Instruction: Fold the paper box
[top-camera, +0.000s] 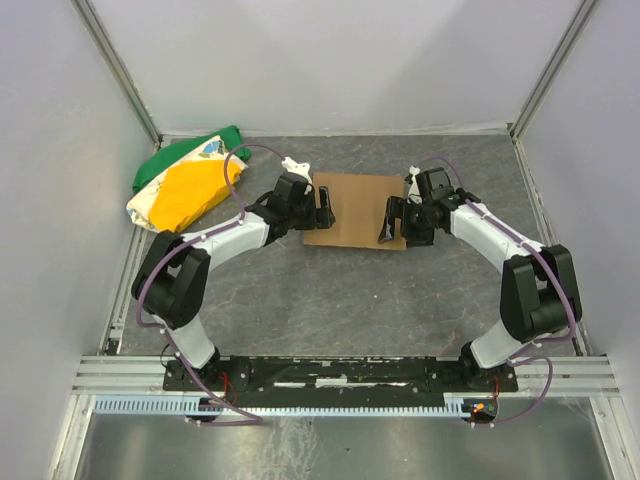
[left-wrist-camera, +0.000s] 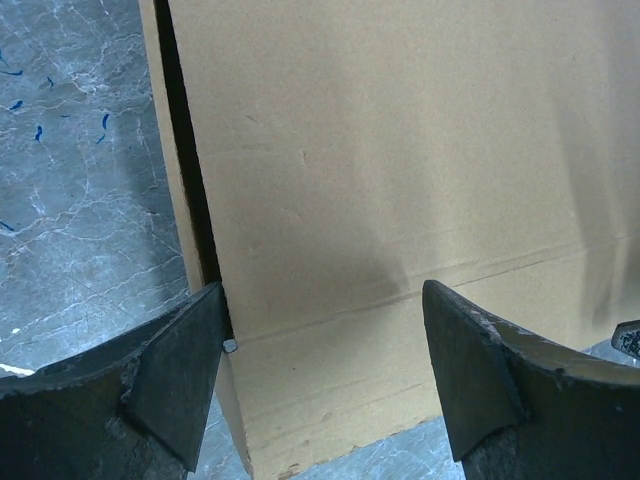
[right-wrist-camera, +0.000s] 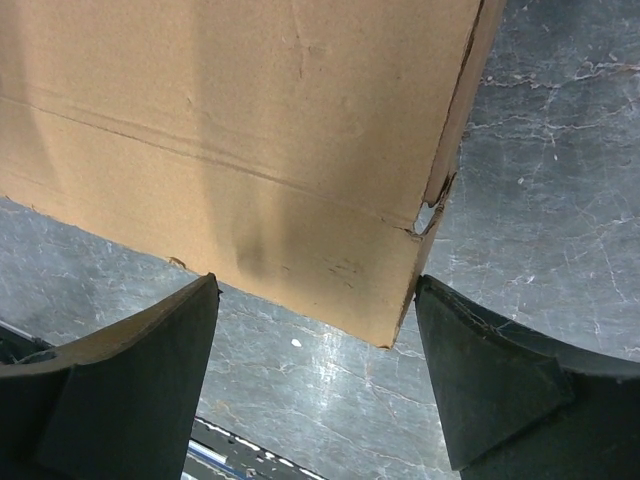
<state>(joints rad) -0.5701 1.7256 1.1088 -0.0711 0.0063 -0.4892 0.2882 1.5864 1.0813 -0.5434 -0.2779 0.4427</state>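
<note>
**A:** Brown paper box (top-camera: 356, 205) is lying flat on the grey table (top-camera: 350, 300), out in the middle between the two arms. Are you seeing the same?

**B:** Yes. The left claw (top-camera: 325, 208) is hanging over its left edge and the right claw (top-camera: 388, 222) over its right edge, and the two are facing each other across it.

**A:** How are the jaws standing?

**B:** Both claws are gaping wide, and neither is holding anything. From the left wrist, one finger (left-wrist-camera: 175, 375) is sitting right at the box's left edge. It is beside a dark slit where a folded layer is showing underneath. The other finger is hanging over the plain top face, close to a crease.

**A:** And on the right?

**B:** A corner at the box's right edge is lying between that claw's fingers (right-wrist-camera: 500, 385), and the corner is looking slightly torn. I am not able to tell whether any finger is touching the cardboard.

**A:** Anything else around?

**B:** A green, yellow and white cloth bundle (top-camera: 190, 185) is lying at the far left, well apart from the box.
</note>
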